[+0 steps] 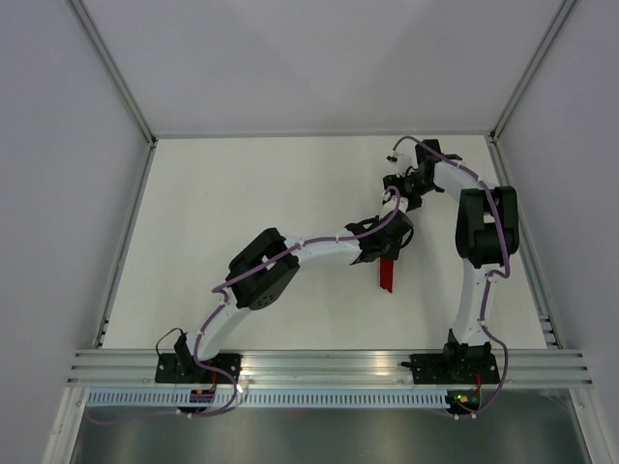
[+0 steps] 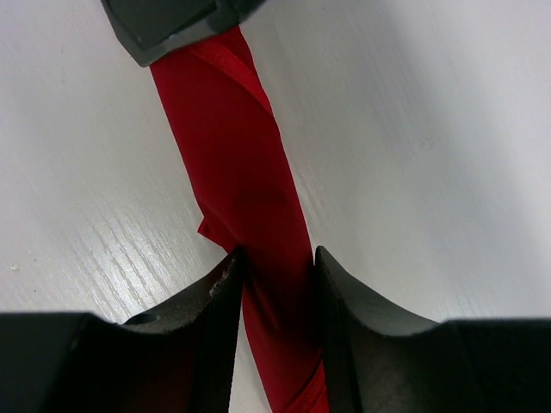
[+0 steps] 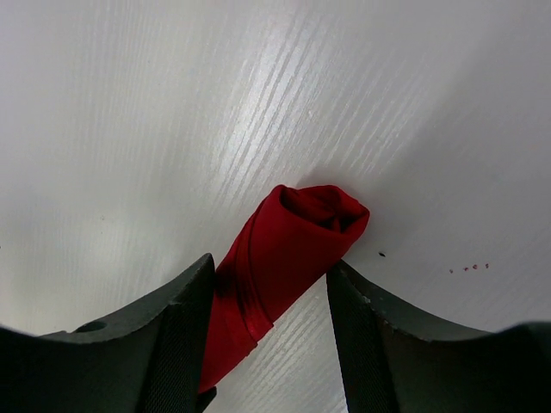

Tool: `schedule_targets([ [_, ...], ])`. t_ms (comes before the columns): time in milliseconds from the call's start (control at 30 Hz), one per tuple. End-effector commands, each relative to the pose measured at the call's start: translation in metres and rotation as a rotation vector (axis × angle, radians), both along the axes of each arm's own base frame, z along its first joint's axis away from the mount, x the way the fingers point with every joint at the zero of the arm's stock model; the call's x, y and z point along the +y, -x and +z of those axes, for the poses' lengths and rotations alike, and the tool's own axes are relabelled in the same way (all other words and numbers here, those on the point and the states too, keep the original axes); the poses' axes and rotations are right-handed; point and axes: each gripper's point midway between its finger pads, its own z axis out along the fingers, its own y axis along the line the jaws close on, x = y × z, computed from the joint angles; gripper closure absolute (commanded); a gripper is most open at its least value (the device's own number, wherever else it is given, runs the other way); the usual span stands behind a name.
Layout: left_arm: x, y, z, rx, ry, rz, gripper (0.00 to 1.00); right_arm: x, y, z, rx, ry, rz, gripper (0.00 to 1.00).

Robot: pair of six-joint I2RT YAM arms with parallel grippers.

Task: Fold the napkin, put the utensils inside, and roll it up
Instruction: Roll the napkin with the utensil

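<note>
The white surface (image 1: 242,193) carries a single loose thing, the napkin (image 2: 241,155). It is rolled into a slim, tight red roll, and both pincers are at it.

The left pincer (image 2: 275,258) straddles the roll partway along its length. The roll runs straight out ahead from between the jaws and also back under the wrist. The jaws stand narrow and lie close against both sides of the cloth. Whether they press it or only flank it cannot be told. A small red corner sticks out just beside one finger (image 2: 198,331). Ahead of this pincer, the roll's far end passes under a dark part (image 2: 172,26).

The right pincer (image 3: 271,271) stands wide around one end of the roll. The cloth reaches both fingertips, filling the gap between them. That end lies just ahead of the fingertips on the surface and shows a loose spiral of layers with a dark hollow.

The cloth is bright red and faintly shiny, with diagonal wrap edges along the roll.
</note>
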Motion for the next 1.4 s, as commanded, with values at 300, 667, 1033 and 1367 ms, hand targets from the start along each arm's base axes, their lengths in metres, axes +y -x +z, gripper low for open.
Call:
schedule_targets([
  [300,0.015,0.025,-0.029,0.140,-0.070,-0.043,0.52,0.007,-0.016,-0.008,-0.044,0.087,-0.009,0.41],
  [667,0.014,0.018,0.011,0.072,-0.045,-0.084,0.45,0.007,-0.015,0.003,-0.073,0.085,-0.004,0.41],
  [1033,0.019,0.011,0.048,0.012,-0.009,-0.101,0.42,0.008,-0.017,0.014,-0.095,0.075,-0.002,0.41],
  [1367,0.013,0.008,0.079,-0.028,0.053,-0.120,0.41,0.011,-0.019,0.023,-0.113,0.061,0.013,0.40],
])
